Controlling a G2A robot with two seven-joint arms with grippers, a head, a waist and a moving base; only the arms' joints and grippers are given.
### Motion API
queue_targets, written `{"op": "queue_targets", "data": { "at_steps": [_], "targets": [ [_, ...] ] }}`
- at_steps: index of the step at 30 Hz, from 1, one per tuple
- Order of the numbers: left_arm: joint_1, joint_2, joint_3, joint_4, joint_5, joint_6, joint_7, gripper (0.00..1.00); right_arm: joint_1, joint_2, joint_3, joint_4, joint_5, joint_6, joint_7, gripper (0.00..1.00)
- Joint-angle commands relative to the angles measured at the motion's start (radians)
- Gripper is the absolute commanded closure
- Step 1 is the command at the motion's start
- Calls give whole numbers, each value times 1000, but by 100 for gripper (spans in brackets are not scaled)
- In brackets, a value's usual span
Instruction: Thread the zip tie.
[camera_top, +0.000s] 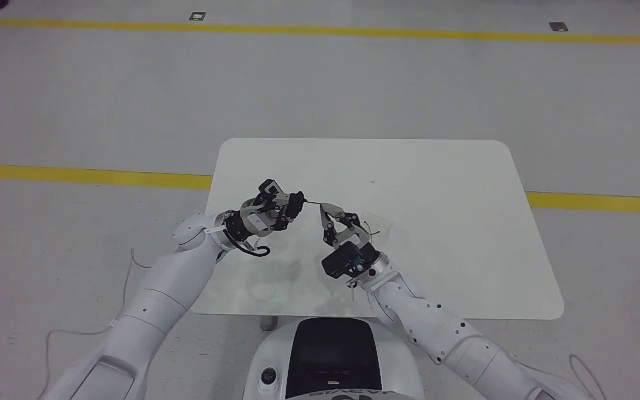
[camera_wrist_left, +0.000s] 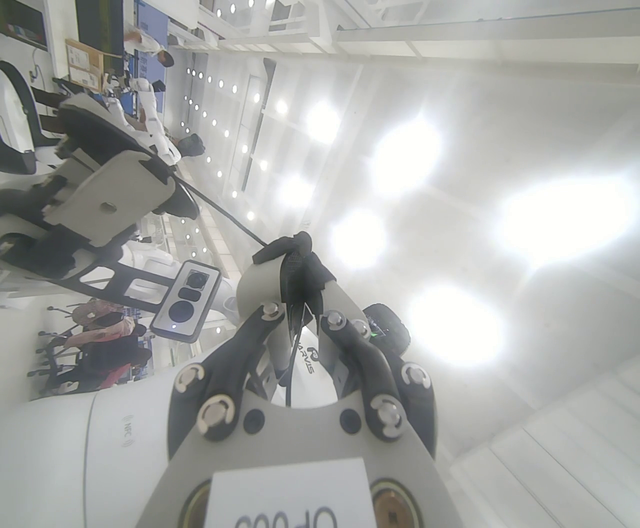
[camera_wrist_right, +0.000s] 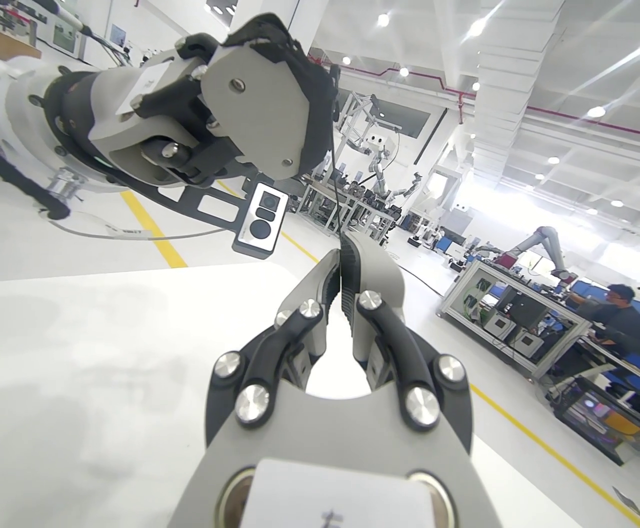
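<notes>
One thin black zip tie spans the air above the white table, its long axis running crosswise from your left gripper to your right gripper. Each gripper pinches one end, fingers closed on it. Around the table, note pale floor with yellow lines; workbenches stand in the hall beyond.

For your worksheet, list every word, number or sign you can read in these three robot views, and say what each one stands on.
"NFC", beside a wave sign, on the white arm shell.
Dark lettering on a white casing: partly hidden, not readable whole.
Left wrist label: cut off at the picture's edge.
Right wrist label: cut off too.
Floor markers, top view: too small to read.
</notes>
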Motion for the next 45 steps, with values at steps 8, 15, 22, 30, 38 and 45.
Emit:
{"op": "queue_targets", "data": {
  "at_steps": [8,15,22,30,38,45],
  "targets": [
    [0,0,0,0,0,0,0,100,13,6,-12,5,0,0,9,100],
    [0,0,0,0,0,0,0,100,18,10,-19,7,0,0,16,100],
    [0,0,0,0,0,0,0,100,26,12,-28,11,0,0,23,100],
    [0,0,0,0,0,0,0,100,32,15,-36,14,0,0,30,100],
    [0,0,0,0,0,0,0,100,38,17,-45,20,0,0,41,100],
    [0,0,0,0,0,0,0,100,46,17,-57,27,0,0,65,100]
  ]
}}
